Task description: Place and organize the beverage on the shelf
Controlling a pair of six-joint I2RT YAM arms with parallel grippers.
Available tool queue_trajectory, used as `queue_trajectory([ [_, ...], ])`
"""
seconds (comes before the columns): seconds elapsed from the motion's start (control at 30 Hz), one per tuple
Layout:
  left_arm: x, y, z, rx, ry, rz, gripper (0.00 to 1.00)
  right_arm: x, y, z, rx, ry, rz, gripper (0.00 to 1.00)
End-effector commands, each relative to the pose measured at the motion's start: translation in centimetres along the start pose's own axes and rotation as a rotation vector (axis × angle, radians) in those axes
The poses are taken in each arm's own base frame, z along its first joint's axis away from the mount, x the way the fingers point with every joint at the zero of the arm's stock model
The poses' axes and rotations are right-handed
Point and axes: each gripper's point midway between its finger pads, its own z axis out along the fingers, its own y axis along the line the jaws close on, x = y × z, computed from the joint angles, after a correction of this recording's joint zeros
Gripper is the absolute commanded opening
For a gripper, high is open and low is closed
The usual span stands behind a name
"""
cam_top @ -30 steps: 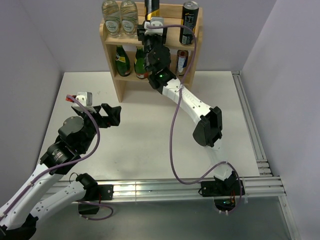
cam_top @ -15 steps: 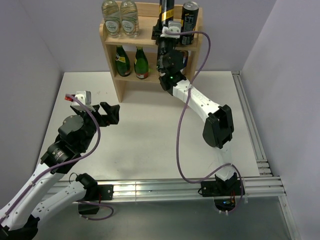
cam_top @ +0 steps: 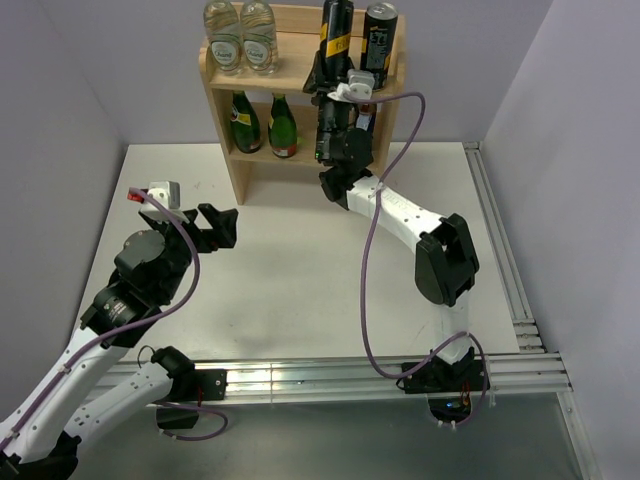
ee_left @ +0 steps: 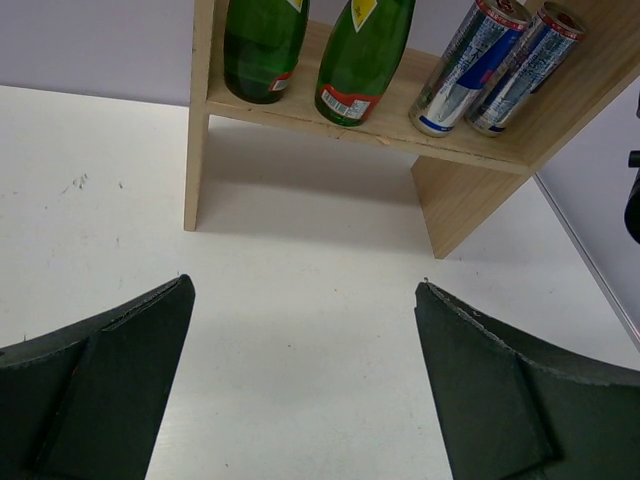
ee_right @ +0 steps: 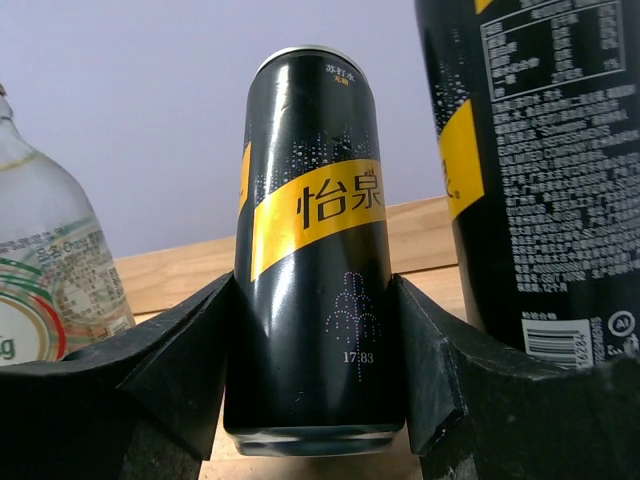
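The light wood shelf [cam_top: 240, 172] stands at the back of the table. My right gripper [cam_top: 333, 72] is shut on a black can with a yellow band [cam_top: 335, 28], upright over the top board, close beside a second black can [cam_top: 379, 35] on its right. In the right wrist view the fingers [ee_right: 190, 350] press both sides of the held can [ee_right: 310, 200], its base at board level [ee_right: 170, 270]. Two clear bottles [cam_top: 240, 30] stand at the top left. My left gripper [cam_top: 222, 226] is open and empty over the table, facing the shelf [ee_left: 470, 200], as the left wrist view [ee_left: 303, 283] shows.
Two green bottles [ee_left: 305, 40] and two slim silver-blue cans [ee_left: 495, 65] stand on the lower board. Aluminium rails [cam_top: 500, 270] run along the table's right and front edges. Grey walls close in on the left, back and right. A purple cable [cam_top: 365, 290] hangs from the right arm.
My right arm has carried the black and yellow can to the right along the top board, up beside the other black can. The left arm has barely moved.
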Motion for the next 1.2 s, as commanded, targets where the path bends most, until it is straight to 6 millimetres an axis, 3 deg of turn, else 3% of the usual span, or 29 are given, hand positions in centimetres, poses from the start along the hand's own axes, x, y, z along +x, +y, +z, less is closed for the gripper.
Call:
queue_trajectory([
  [0.0,-0.8,-0.3,-0.2,0.026,-0.033,0.003,0.99,8.2,-0.3,-4.0,0.028,0.209,-0.103,0.0],
  [0.33,-0.8,-0.4,-0.2,0.03,-0.032,0.009,0.99,11.9,-0.3,-6.1,0.02,0.272,-0.137,0.0],
  [0.5,-0.6,-0.2,0.0,0.029,-0.026,0.009,0.99,11.9,0.7,-5.8,-0.002,0.267,-0.151,0.0],
  [0.67,-0.8,0.0,0.0,0.022,-0.031,0.006,0.99,10.0,1.9,-4.7,-0.023,0.228,-0.166,0.0],
  [0.9,-0.8,0.4,0.2,0.008,-0.033,0.003,0.99,6.7,4.1,-4.9,-0.064,0.169,-0.192,0.0],
  [1.17,-0.7,0.9,0.2,-0.01,-0.031,0.007,0.99,0.1,5.4,-5.5,-0.084,0.082,-0.16,0.0],
])
